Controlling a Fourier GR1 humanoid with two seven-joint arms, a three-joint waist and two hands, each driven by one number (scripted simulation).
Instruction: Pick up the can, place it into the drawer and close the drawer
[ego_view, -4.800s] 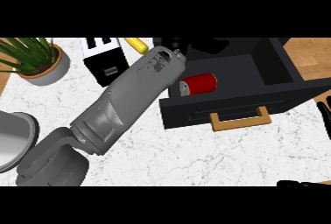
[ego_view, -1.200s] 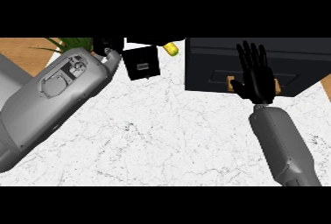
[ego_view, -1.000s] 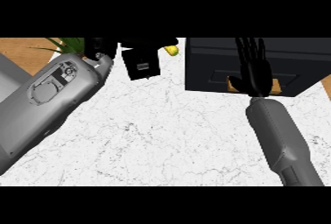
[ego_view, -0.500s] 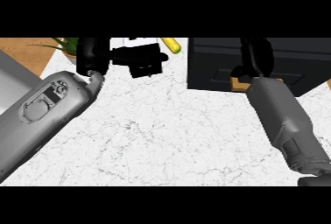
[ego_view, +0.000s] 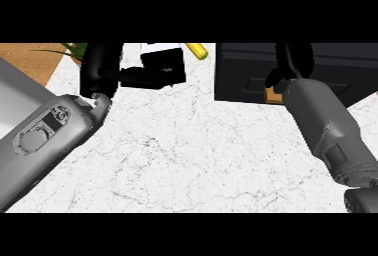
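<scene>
The dark drawer unit (ego_view: 244, 75) sits at the top right of the head view. Its front faces me, and a bit of the wooden handle (ego_view: 275, 95) shows. My right hand (ego_view: 294, 62) lies against that front with straight fingers pointing away from me, covering most of the handle. No can shows anywhere, and the inside of the drawer is hidden. My left hand (ego_view: 100, 70) stands at the upper left with its fingers pointing up, holding nothing, beside a black and white box (ego_view: 159, 70).
A yellow object (ego_view: 196, 50) lies behind the box, and green plant leaves (ego_view: 70, 48) show at the top left. The white marble counter (ego_view: 192, 150) stretches between my two forearms. Wood (ego_view: 26, 60) borders it at the far left.
My right hand has stayed almost in place over the drawer's front and handle. My left forearm has dropped lower, and the left hand still shows above it.
</scene>
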